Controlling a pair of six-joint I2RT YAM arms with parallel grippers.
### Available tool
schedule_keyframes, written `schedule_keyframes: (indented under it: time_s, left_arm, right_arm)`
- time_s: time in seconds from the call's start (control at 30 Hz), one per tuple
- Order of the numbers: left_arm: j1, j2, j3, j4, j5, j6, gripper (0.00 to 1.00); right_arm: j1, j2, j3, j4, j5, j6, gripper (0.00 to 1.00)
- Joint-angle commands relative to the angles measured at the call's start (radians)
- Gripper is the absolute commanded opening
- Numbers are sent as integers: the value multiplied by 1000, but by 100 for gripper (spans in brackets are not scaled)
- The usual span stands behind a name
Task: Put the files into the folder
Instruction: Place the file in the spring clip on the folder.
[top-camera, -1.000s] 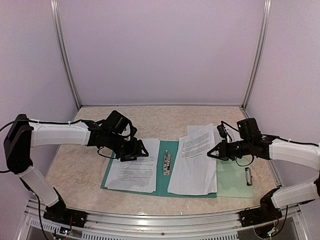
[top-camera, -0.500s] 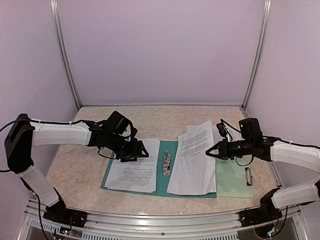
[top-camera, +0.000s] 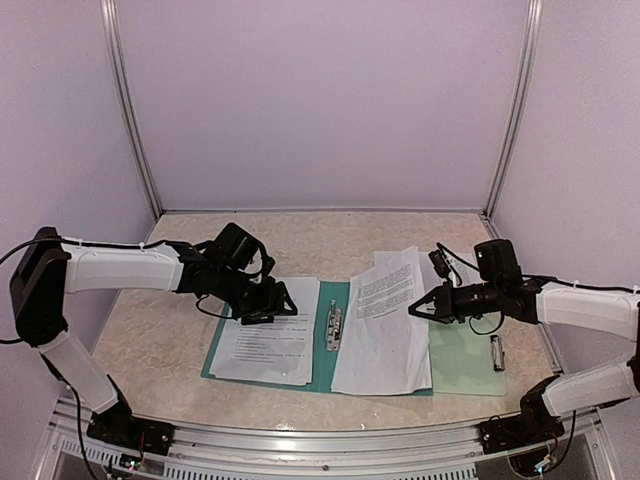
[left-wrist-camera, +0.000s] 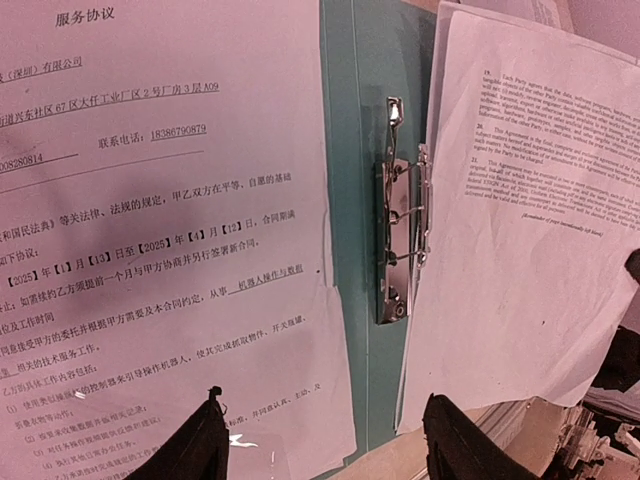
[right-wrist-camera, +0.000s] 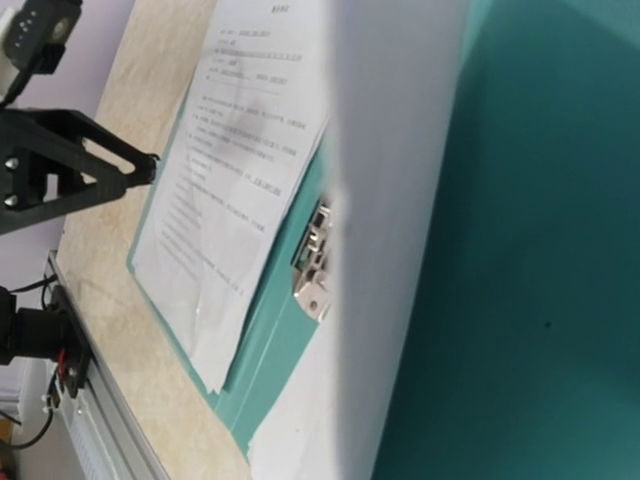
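Top external view: folder (top-camera: 322, 366) lies open on table (top-camera: 160, 330) w/ one sheet (top-camera: 262, 350) on its left half, metal clip (top-camera: 333, 328) at the spine. Right gripper (top-camera: 414, 309) is pinched tight on the right edge of the files (top-camera: 385, 335), that edge raised off the folder's right half, beside pale clipboard (top-camera: 470, 365). Left gripper (top-camera: 270, 312) has jaws wide over the sheet's right edge; contact unclear.
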Motion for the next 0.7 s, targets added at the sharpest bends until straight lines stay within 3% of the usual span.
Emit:
schedule_keyframes:
  time_s: [0.0,0.4,0.67]
  left_arm:
    - [-7,17,25,-18,3,5,64]
    - [-9,23,27,-21,2,4,64]
    - [-11,28,32,-22,3,5,64]
  right_arm:
    - [-11,35,-5,-14,-4,-39,0]
    - [-11,93,20,-70,55,-88,0]
    - [-10,9,77,-163,74,-119,0]
